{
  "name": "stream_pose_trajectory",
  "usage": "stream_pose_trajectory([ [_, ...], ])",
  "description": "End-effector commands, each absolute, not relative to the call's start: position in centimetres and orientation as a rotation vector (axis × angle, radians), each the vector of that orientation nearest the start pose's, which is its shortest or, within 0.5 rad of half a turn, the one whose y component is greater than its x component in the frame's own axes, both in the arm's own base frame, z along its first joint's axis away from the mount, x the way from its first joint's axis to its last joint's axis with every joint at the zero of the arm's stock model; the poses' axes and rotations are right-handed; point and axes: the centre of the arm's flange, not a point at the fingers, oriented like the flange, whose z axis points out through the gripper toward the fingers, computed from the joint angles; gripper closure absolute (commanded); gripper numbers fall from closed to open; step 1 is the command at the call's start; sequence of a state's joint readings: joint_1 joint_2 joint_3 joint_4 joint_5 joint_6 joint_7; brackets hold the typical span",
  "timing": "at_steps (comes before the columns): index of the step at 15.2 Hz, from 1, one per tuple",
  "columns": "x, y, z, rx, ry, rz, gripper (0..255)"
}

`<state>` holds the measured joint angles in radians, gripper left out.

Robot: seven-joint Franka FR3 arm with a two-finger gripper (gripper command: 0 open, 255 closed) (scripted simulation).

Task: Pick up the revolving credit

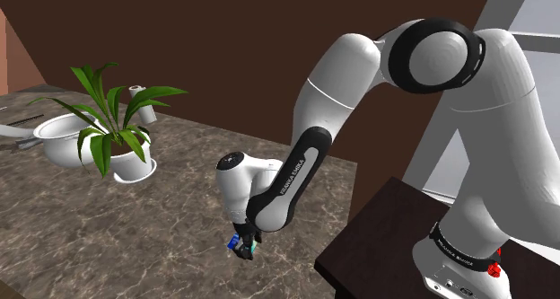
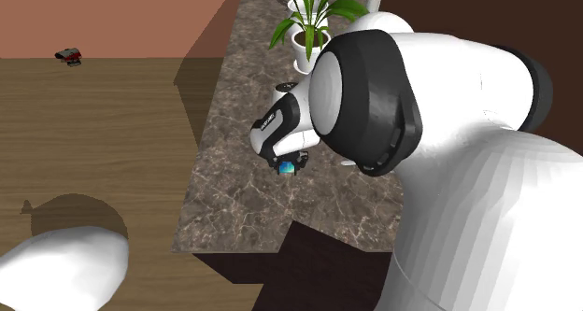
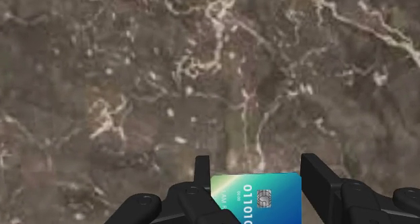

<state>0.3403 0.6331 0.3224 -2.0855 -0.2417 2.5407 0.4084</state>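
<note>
1. Flooring first: the wood floor (image 2: pixel 93 122) takes up the 9 o'clock side of the second exterior view and runs along the counter's long edge. A small red and dark thing (image 2: pixel 69 54) lies on it out at 10 o'clock, well apart from everything else.
2. Next is the countertop (image 1: pixel 135 225), brown-grey stone with pale veins. It fills the shoulder view from the 9 o'clock edge across to the stand.
3. The arm (image 1: pixel 359 73) is white with dark joints. In the shoulder view it rises from 4 o'clock, bends over near 1 o'clock and drops toward the counter at about 6 o'clock.
4. The stand (image 1: pixel 377 234) is a dark box at 4 to 5 o'clock in that view, right by the counter's end.
5. A potted plant (image 1: pixel 112 118) with green leaves in a white planter stands on the counter at 10 o'clock from the gripper, well apart from it.
6. A white pot (image 1: pixel 56 136) with a handle sits just beside the plant, on its 9 o'clock side.
7. The gripper (image 3: pixel 258 170) points down at the stone. Its black fingers are clamped on the card, one against each side edge.
8. The card (image 3: pixel 259 199) is blue fading to teal, with a chip and white digits. It's pinched between the fingers low over the near part of the counter. Can't tell if it's touching the stone.
</note>
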Motion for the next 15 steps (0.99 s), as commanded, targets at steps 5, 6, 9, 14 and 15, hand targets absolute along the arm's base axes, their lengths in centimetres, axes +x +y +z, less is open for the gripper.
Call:
stream_pose_trajectory([
  [5,43.4,35.5,11.6,-3.067,-0.656,0.233,255],
  [6,43.5,35.5,11.6,-3.067,-0.656,0.233,255],
  [9,43.4,35.5,12.3,-3.067,-0.655,0.233,255],
  [14,43.4,35.5,15.0,-3.067,-0.655,0.233,255],
  [15,43.4,35.5,15.5,-3.067,-0.655,0.233,255],
])
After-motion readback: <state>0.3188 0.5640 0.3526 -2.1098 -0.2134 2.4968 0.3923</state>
